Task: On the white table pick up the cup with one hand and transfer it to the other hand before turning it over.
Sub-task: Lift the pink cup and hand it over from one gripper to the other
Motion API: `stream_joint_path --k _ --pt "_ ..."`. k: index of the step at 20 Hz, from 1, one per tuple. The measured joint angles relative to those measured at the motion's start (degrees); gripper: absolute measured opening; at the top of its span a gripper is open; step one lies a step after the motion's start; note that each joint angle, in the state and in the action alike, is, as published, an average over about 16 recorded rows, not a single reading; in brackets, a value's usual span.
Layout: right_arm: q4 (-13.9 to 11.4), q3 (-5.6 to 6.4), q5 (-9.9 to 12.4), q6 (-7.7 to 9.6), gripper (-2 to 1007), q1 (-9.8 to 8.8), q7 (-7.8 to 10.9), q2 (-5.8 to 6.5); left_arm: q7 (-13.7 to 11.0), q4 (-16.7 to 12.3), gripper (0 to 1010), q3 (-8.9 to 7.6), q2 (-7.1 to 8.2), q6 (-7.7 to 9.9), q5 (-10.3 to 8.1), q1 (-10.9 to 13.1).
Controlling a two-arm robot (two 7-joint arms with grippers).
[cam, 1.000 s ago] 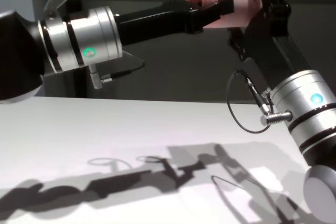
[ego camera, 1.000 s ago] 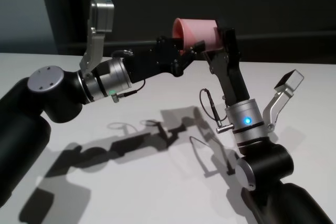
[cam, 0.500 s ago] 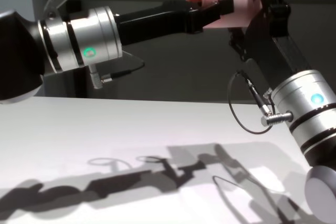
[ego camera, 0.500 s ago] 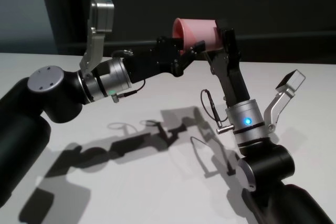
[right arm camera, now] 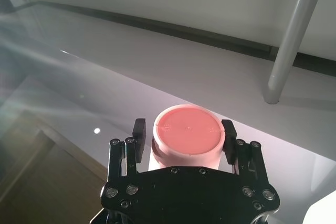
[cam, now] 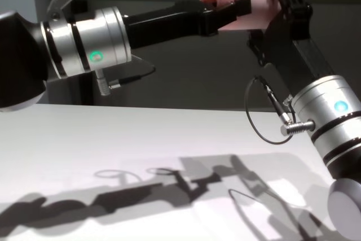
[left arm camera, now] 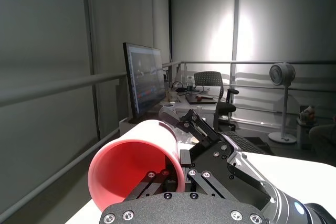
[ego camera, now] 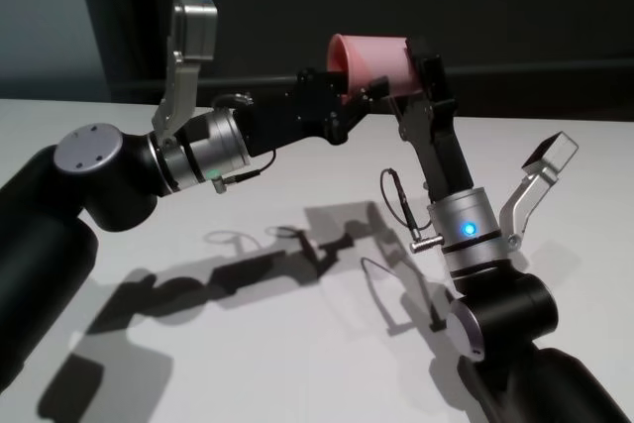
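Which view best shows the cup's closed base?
The right wrist view: the cup's flat base faces the camera, between the right gripper's fingers. The left wrist view shows its open mouth; head and chest views show it sideways, held high by the left gripper.

1. The cup (ego camera: pixel 374 63) lies sideways high above the white table (ego camera: pixel 297 344)
2. My left gripper (ego camera: pixel 359 98) is at its rim end, left
3. My right gripper (right arm camera: pixel 182 141) flanks its base, right
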Motion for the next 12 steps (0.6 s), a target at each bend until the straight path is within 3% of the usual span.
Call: stream_joint_path --k 12 --pt "0.07 0.1 -0.05 0.13 746 0.02 0.0 -0.04 -0.01 0.0 49 0.0 0.0 0.0 -0.01 0.0"
